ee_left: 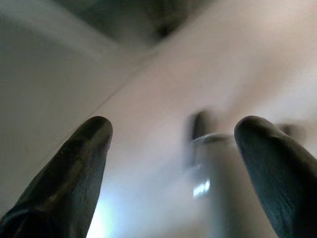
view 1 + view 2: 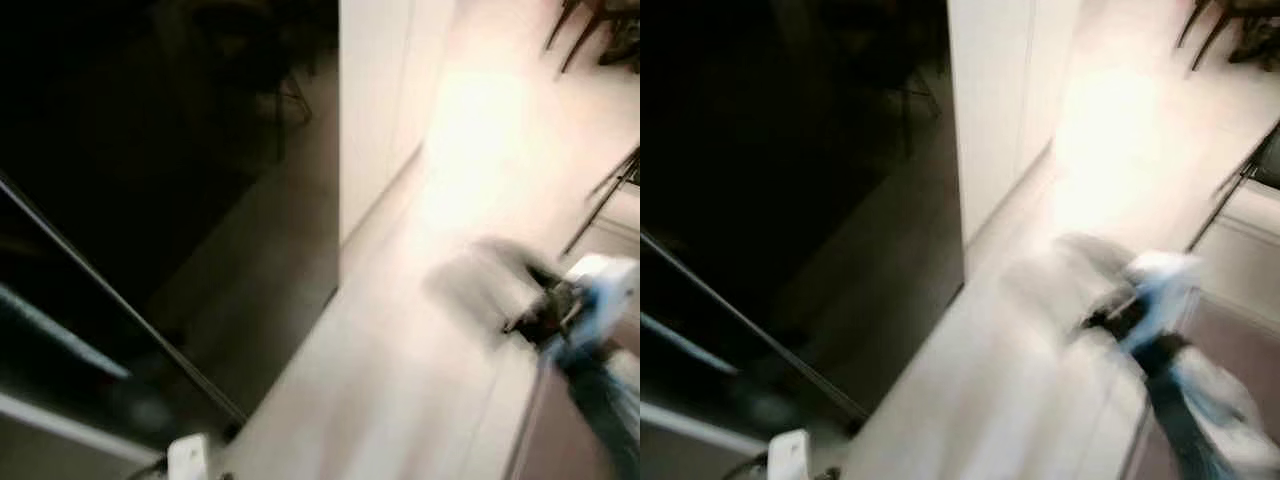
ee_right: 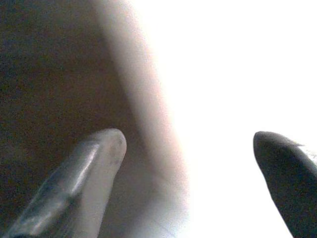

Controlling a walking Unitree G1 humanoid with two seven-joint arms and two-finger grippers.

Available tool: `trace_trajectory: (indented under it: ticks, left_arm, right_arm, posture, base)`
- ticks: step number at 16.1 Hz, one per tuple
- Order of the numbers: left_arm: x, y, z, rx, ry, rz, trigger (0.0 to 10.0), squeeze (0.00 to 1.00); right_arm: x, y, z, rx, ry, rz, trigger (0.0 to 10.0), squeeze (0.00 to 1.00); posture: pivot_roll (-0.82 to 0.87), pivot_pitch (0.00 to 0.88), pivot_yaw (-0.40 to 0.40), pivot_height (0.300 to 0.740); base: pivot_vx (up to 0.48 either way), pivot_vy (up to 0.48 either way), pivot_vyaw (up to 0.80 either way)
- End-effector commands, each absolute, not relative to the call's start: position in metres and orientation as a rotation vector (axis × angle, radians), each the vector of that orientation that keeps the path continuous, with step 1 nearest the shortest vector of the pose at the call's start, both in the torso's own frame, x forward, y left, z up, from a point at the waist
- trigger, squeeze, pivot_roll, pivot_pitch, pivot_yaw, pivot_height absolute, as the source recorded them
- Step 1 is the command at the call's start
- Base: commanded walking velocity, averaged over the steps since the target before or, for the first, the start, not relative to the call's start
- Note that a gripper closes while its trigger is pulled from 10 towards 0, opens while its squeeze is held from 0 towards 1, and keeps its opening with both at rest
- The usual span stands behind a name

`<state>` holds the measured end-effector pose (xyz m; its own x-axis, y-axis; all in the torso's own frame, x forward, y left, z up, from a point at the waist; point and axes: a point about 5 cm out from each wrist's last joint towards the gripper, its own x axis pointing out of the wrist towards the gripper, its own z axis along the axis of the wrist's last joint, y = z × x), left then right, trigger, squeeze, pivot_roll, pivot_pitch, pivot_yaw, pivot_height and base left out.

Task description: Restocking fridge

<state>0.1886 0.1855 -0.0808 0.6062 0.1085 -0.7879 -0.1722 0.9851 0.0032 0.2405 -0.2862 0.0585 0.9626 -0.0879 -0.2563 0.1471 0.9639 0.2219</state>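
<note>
The pale floor (image 2: 400, 400) ran off across the room, a bright patch of glare lying on it well ahead; on the robot's left stood a big glossy black front (image 2: 150, 200), most likely the fridge, dark enough to mirror the room, with a thin pale bar (image 2: 120, 300) slanting across it; just beyond its far edge rose a white cabinet (image 2: 380, 100); dark chair legs (image 2: 590, 30) showed at the far right corner; everything was smeared with motion; the right arm (image 2: 1180, 400) reached forward low on the right, its blurred wrist carrying something pale blue that I could not make out; the right gripper (image 3: 188, 144) had its fingers spread wide with nothing between them; the left gripper (image 1: 173, 131) was likewise spread wide and empty above the floor.
</note>
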Motion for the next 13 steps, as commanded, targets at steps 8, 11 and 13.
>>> trace_trajectory:
  ticks: [8,11,13]
  left_arm:
    - [0.183,0.184,-0.083,-0.010,0.926,-0.017,10.0,0.00]
    - [0.181,0.185,-0.084,-0.036,0.927,-0.002,10.0,0.00]
    - [0.180,0.184,-0.085,-0.054,0.934,0.028,10.0,0.00]
  right_arm:
    - [0.104,-0.242,-0.095,0.333,0.957,-0.468,10.0,0.00]
    - [0.115,-0.259,-0.089,0.240,0.880,-0.481,10.0,0.00]
    - [0.134,-0.272,-0.077,0.174,0.804,-0.414,10.0,0.00]
  posture:
    - [-0.15,0.094,0.059,0.740]
    - [-0.16,0.089,0.050,0.740]
    - [-0.16,0.089,0.034,0.740]
  base:
    - [0.000,0.000,0.00]
    - [0.000,0.000,0.00]
    - [0.000,0.000,0.00]
